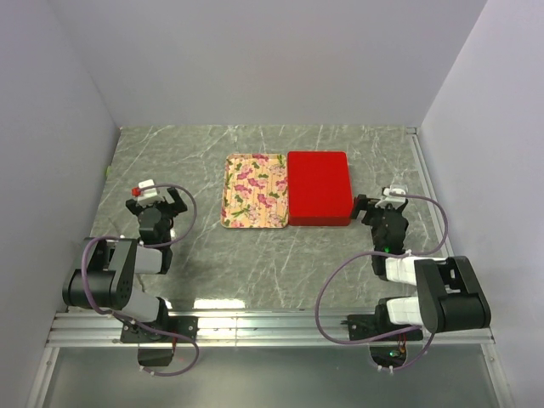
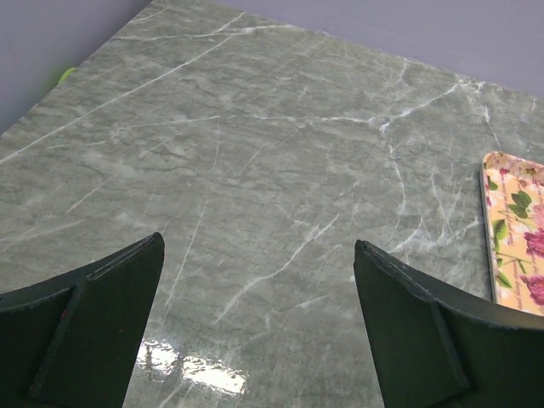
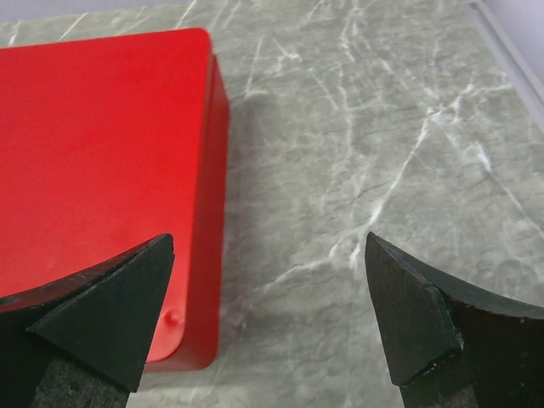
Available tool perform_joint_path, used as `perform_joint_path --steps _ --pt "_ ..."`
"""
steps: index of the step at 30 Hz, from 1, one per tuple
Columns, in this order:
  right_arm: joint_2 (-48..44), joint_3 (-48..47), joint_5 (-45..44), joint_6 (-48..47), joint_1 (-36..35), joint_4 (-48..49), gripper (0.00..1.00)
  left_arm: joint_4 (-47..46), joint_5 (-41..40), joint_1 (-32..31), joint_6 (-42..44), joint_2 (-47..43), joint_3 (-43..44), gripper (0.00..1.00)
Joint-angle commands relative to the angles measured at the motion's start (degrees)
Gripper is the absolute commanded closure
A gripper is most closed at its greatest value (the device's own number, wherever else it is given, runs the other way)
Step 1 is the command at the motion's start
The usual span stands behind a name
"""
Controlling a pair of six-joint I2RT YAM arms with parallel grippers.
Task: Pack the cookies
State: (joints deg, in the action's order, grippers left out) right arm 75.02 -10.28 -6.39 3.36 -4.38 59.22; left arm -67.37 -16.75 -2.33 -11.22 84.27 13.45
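No cookies show in any view; they are hidden or out of view. A closed red box lies at the table's middle, touching the right side of a cream floral tray. My left gripper is open and empty over bare marble, well left of the tray; its wrist view shows only the tray's edge beyond the right finger. My right gripper is open and empty, just right of the box's near right corner, its fingers spread over the marble.
The grey marble table is walled at the back and both sides. A metal rail runs along the near edge with both arm bases. A small green thing sits at the far left wall.
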Motion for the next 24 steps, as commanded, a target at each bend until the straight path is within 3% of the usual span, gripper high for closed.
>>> perform_joint_path --steps 1,24 --pt "-0.32 -2.38 -0.90 0.69 0.78 4.05 0.00 -3.55 1.02 0.13 0.59 -0.69 0.08 0.01" --pt "-0.67 -2.20 -0.90 0.60 0.78 4.41 0.00 -3.47 1.02 0.13 0.59 -0.68 0.08 0.01"
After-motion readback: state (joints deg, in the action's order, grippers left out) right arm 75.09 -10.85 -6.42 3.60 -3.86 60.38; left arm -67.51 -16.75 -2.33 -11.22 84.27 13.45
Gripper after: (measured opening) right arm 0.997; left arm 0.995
